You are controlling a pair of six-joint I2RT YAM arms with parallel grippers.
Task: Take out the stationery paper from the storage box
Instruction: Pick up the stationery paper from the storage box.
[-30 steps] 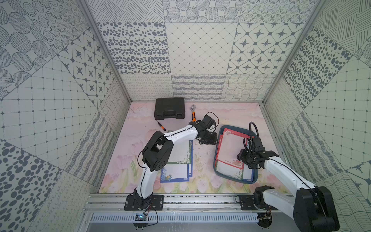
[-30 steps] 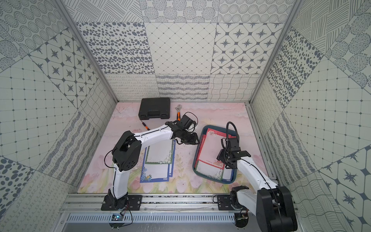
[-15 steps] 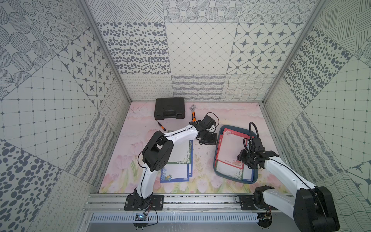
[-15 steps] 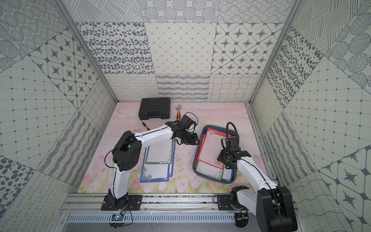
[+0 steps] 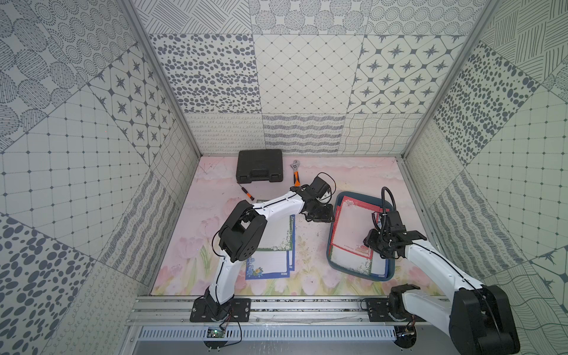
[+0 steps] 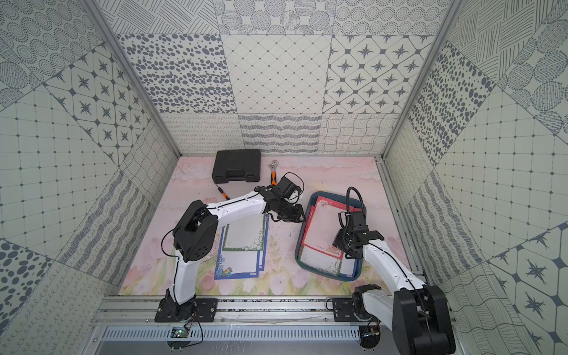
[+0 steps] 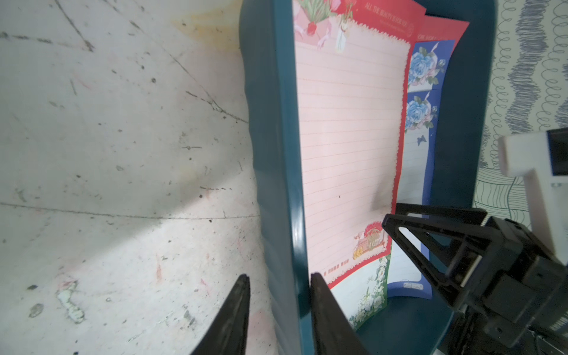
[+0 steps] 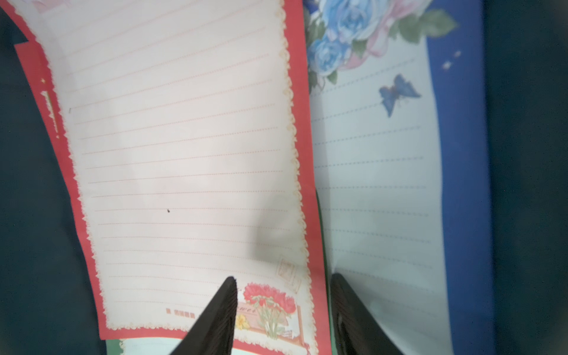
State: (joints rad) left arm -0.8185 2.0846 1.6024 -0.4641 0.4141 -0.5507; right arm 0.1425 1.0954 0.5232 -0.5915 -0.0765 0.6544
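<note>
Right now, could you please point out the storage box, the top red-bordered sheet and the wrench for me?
storage box (image 5: pixel 333 246): top view, on its left wall.
red-bordered sheet (image 5: pixel 353 221): top view, on its pale lined centre.
wrench (image 5: pixel 296 176): top view, on its orange handle.

1. Left arm (image 5: pixel 276 207): white link shells, bulky black joint housings, thin black cable along it.
2. Right arm (image 5: pixel 436 264): same white shells and black joints, with a looping black cable.
3. Black base plates bolted to a rail.
</note>
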